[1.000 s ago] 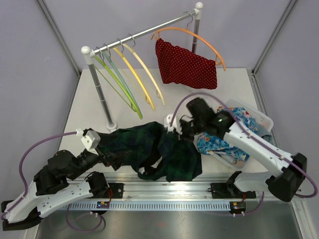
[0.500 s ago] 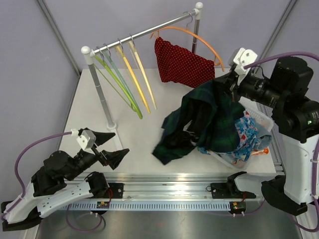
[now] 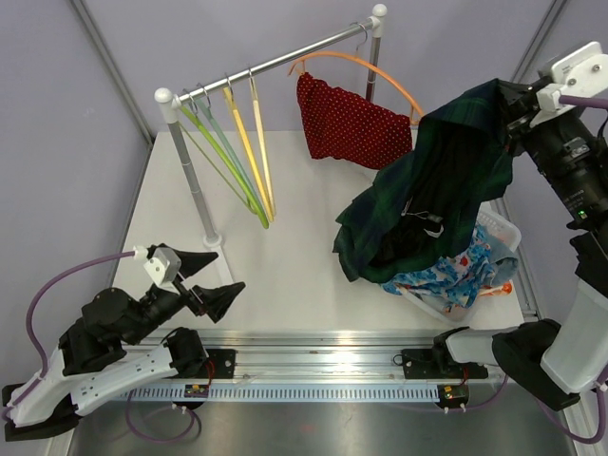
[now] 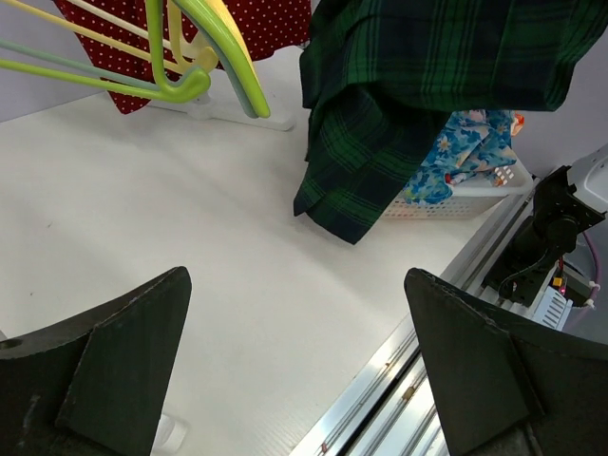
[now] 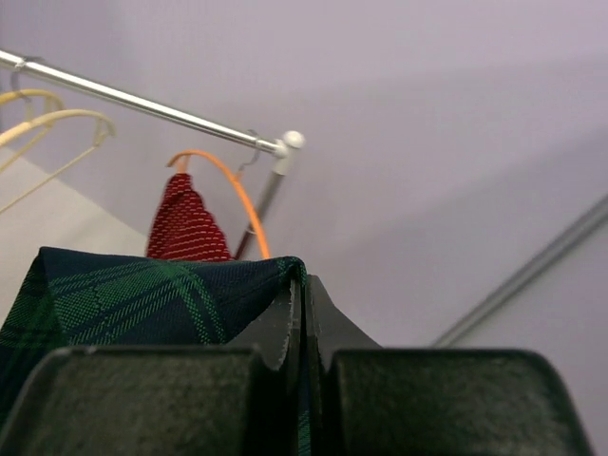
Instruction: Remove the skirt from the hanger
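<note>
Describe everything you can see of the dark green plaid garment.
The dark green plaid garment looks like soft woven cloth, with a darker inner side showing at the middle. The right gripper is shut on its top edge, holding it aloft so it hangs in loose folds above the white basket of floral clothes. Whether its hem touches them cannot be told.

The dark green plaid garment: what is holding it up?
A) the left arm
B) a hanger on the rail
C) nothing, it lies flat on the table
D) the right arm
D: jaws of the right arm are shut on the plaid garment, hanging over the basket.
</note>
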